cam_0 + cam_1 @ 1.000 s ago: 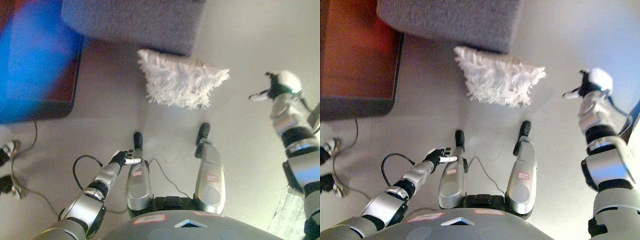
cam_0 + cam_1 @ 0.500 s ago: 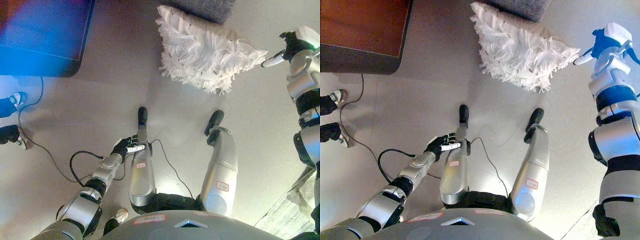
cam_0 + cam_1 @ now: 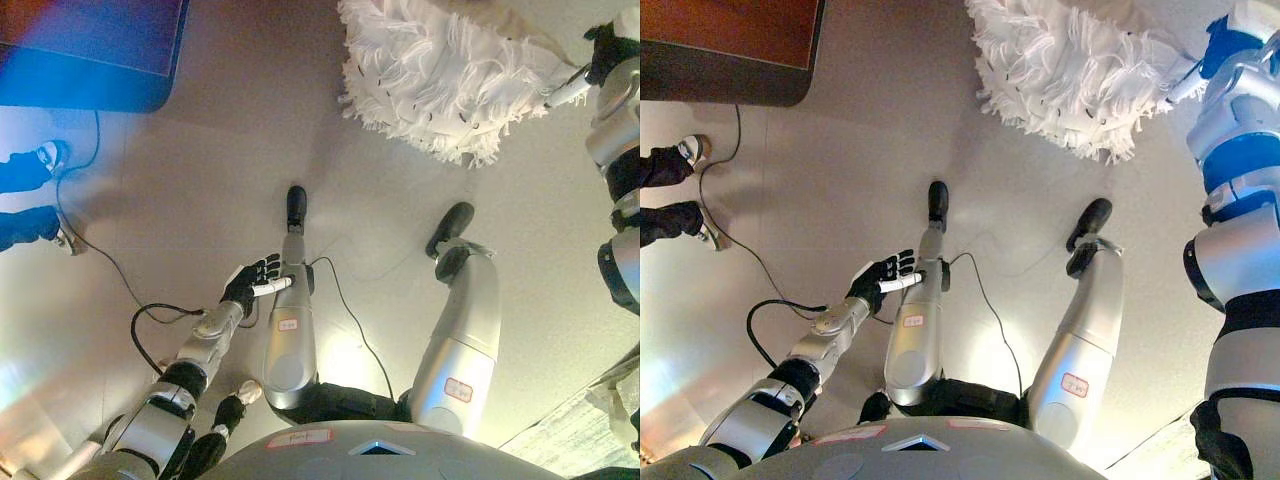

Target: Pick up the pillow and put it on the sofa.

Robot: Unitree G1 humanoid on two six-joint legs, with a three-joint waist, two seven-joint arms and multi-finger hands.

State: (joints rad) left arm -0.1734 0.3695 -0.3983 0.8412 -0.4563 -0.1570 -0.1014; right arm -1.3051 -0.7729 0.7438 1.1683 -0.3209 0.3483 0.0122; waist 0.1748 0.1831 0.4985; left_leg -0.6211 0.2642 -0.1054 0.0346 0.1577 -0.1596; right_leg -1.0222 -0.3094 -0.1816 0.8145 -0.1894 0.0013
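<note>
The white shaggy pillow lies on the grey floor at the top of the view, its upper part cut off by the edge. My right hand is at the top right, beside the pillow's right corner. It is open, and a straight white-tipped finger reaches to the pillow's fringe. My left hand hangs low at centre left, far from the pillow, open with spread fingers and holding nothing. The sofa does not show in either view.
A dark low table fills the top left corner. A person's shoes stand at the left edge, with a thin cable trailing across the floor from there. A pale strip of flooring shows at the bottom right.
The camera has dipped and its view has shifted back toward my feet, so the sofa has slid out of the top and the pillow sits higher. My right hand has closed in on the pillow's right corner. The left hand stays low.
</note>
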